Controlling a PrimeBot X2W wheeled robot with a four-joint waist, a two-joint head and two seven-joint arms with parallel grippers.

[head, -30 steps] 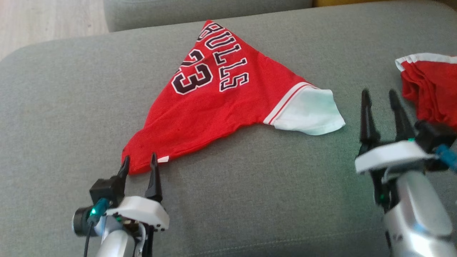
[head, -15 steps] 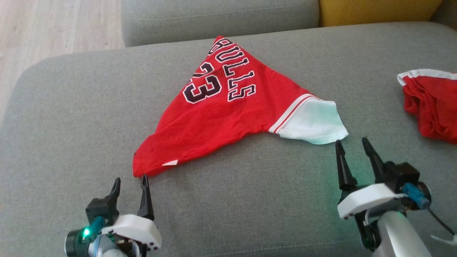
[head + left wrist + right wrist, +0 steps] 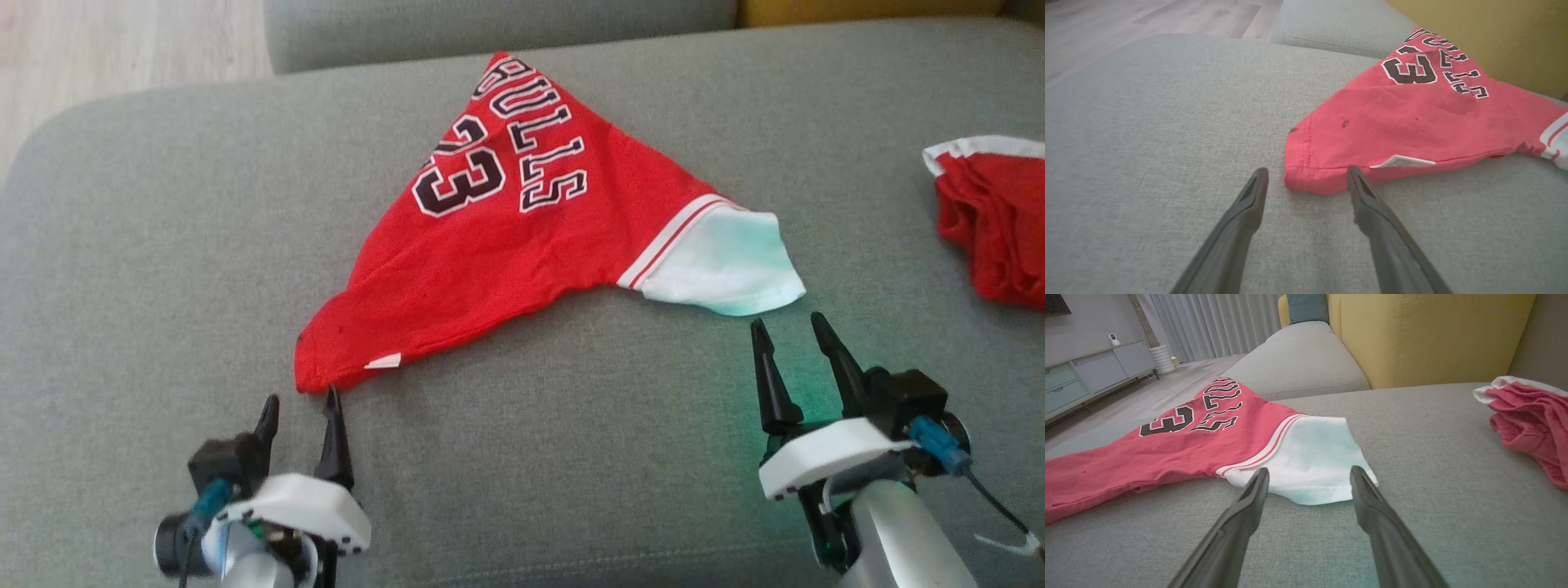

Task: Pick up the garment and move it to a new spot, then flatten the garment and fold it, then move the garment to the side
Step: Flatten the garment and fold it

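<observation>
On grey sofa seat (image 3: 571,457): red Bulls jersey (image 3: 506,245), spread in rough triangle, not yet flat.
Left pincer (image 3: 300,402): wide open, empty, tips right at red hem corner (image 3: 1310,179), contact unclear; likely lined up for pinch.
Right pincer (image 3: 788,322): wide open, empty, aimed at white sleeve (image 3: 722,269), just short of cloth.
Two opposite corners targeted, probably for pulling fabric taut.
Well apart at right: crumpled second red garment (image 3: 992,220).

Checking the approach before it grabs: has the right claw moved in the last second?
Yes. The right claw has pulled back and leftward, from beside the second red garment to just short of the jersey's white sleeve.
</observation>
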